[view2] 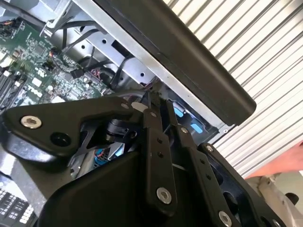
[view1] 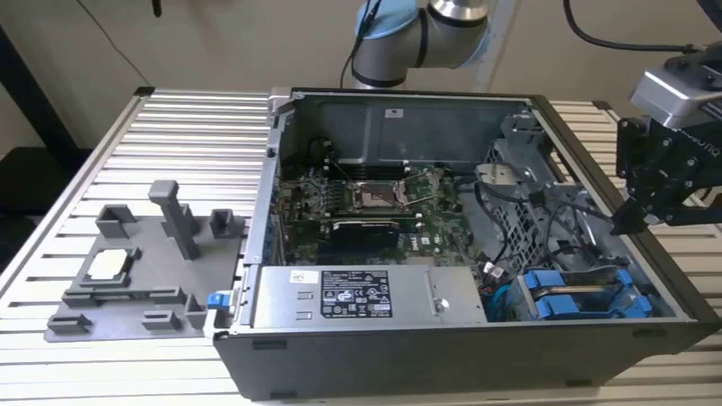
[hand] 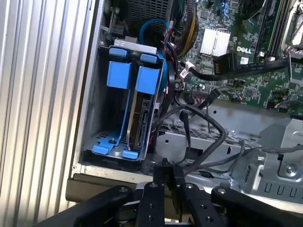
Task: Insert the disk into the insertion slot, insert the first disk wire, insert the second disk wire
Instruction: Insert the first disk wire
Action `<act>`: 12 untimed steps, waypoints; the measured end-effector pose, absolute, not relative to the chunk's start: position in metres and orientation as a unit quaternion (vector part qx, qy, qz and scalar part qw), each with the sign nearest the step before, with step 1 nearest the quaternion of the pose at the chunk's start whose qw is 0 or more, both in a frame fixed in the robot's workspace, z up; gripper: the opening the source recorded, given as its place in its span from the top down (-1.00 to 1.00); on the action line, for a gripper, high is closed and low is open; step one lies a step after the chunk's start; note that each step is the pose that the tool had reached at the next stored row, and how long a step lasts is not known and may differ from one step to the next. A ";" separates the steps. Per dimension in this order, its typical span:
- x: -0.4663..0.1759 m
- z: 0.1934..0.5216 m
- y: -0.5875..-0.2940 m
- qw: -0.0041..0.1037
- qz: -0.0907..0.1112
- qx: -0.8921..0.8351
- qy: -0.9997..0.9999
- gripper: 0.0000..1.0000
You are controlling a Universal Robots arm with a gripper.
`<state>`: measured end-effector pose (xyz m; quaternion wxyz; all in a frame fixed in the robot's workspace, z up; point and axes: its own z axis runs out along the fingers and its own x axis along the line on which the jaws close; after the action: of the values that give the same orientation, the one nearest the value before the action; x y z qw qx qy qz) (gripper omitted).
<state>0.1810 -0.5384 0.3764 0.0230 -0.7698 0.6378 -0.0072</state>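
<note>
Open computer case on a slatted table, grey fixture tray at the exterior view's left. Gripper hangs at the case wall on the exterior view's right, fingers nearly closed, most likely on something between them. Drive cage sits in the case corner just beside it. Disk stands on edge inside the cage, near the gripper tips but apart from them, next to a second blue carrier. Disk look: flat silver-grey body, bright blue frame, blue tab at the end. Black cables loop beside the disk, near the gripper.
</note>
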 end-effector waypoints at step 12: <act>0.162 0.376 -0.553 0.029 -0.013 -0.770 0.638 0.62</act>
<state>0.1619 -0.5527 0.3762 0.0291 -0.7697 0.6376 -0.0126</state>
